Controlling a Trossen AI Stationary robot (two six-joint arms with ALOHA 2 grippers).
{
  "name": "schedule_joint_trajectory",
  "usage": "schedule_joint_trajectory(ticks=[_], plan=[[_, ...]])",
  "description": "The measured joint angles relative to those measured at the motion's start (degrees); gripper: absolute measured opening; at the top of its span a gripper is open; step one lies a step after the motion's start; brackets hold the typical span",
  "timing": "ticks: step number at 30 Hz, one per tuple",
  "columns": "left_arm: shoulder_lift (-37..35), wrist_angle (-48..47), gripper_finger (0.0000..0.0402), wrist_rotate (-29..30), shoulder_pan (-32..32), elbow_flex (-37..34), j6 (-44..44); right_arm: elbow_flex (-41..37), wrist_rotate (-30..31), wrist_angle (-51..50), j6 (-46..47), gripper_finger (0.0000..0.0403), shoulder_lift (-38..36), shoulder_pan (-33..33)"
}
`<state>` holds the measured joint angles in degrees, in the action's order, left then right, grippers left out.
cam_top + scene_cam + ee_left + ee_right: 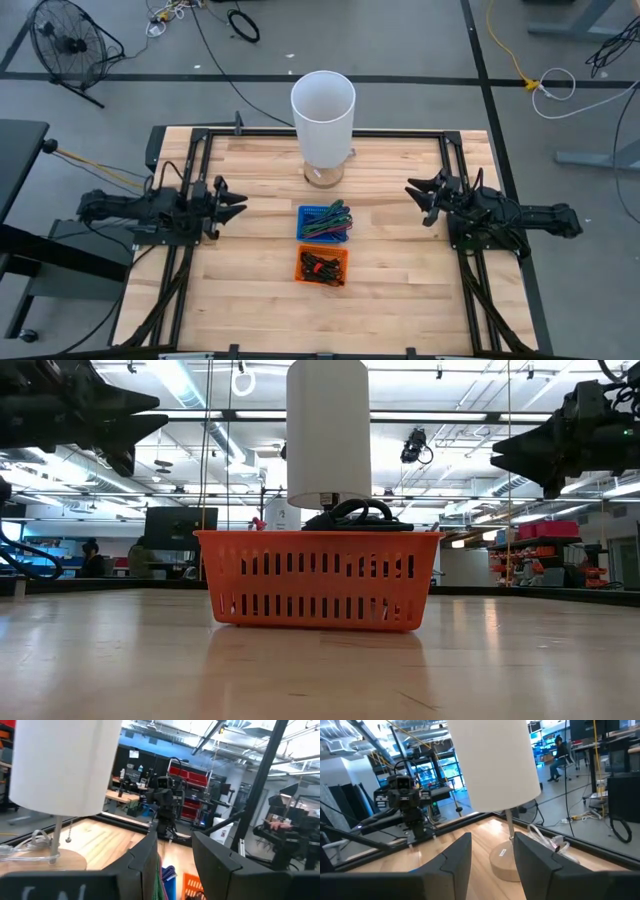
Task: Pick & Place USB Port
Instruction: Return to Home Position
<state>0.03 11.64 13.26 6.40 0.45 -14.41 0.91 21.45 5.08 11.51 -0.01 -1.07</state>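
While both arms hang level over the two sides of the bench (250, 300), neither is carrying anything. On the left side, the left gripper (240, 206) has its fingers partly open and empty, pointing inward. Opposite it, the right gripper (414, 196) is parted the same way, also empty. Between them, mid-bench, the blue bin (304, 224) holds a tangle of green and blue charger cables (332, 222). Just beside it, toward the front edge, the orange bin (304, 264) holds the black charger cables (322, 268), one loop poking above the rim. Behind the blue bin stands a white lamp (323, 110) on a round wooden base.
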Motion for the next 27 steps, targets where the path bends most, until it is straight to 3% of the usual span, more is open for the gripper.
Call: schedule_joint_trajectory(ticks=[15, 27], plan=[[0.3, 0.1, 0.0128, 0.0, -3.9, 0.0, 0.0, 0.0, 0.1, -1.7, 0.0, 0.0146, 0.8, 0.2], [0.2, 0.1, 0.0128, 0.0, -5.9, 0.0, 0.0, 0.0, 0.1, 1.6, 0.0, 0.0146, 4.7, 6.6]])
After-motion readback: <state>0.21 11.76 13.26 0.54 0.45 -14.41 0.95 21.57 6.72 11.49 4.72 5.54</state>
